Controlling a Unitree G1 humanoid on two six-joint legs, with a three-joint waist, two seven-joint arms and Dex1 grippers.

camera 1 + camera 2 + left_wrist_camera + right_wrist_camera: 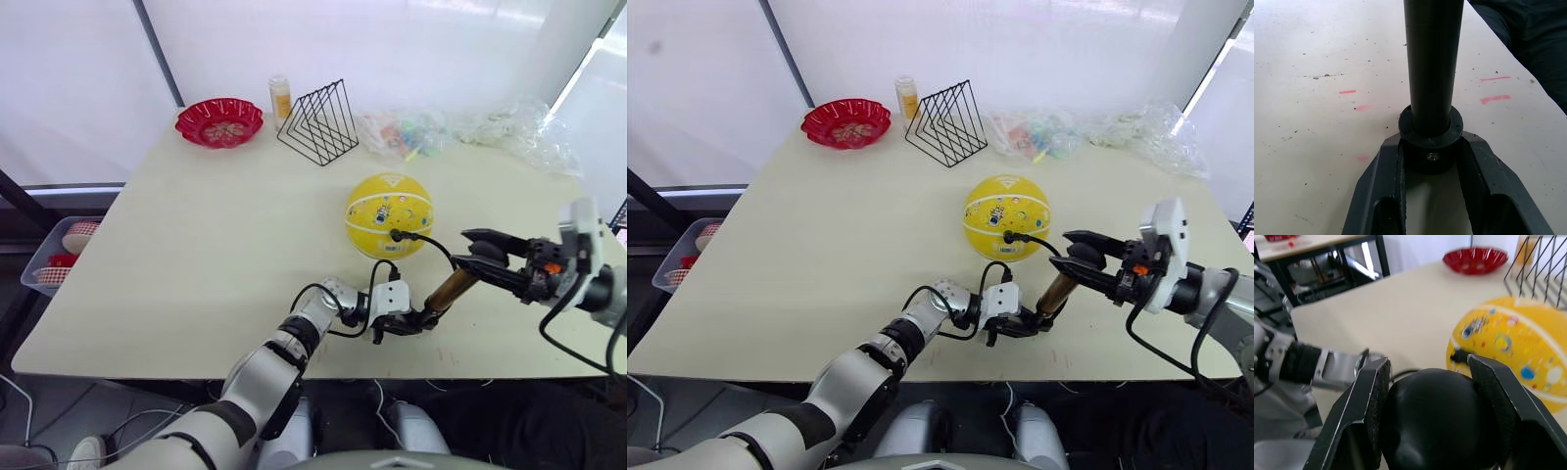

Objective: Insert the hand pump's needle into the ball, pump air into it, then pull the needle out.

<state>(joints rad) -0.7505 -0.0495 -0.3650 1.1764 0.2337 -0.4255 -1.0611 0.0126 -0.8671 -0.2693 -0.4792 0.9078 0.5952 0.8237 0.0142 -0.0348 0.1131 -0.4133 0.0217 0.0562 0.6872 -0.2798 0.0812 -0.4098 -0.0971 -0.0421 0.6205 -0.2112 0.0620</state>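
- The table (196,255) carries my whole job; the ball (389,215), yellow with small printed pictures, sits right of centre, about halfway back.
- Along the far edge, well apart from the work, stand a wire rack (318,123), a red dish (219,121), a small bottle (280,96) and crumpled plastic bags (460,127).
- The pump (449,290) lies tilted between my two grippers, just in front of the ball, its bronze barrel running from low near the table up toward the right.
- My left gripper (397,318) clamps the pump's black base cap down near the table; the left wrist view shows both fingers (1386,171) tight against the cap.
- My right gripper (480,257) is closed around the black handle knob at the pump's upper end, a finger on each side.
- The hose (431,243) arcs from the pump to the ball's near face.
- The needle's black fitting (397,234) sits against the ball, so I judge insertion done; the pin itself is hidden.
- Left, by my reading: the pumping strokes, then pulling the needle out.
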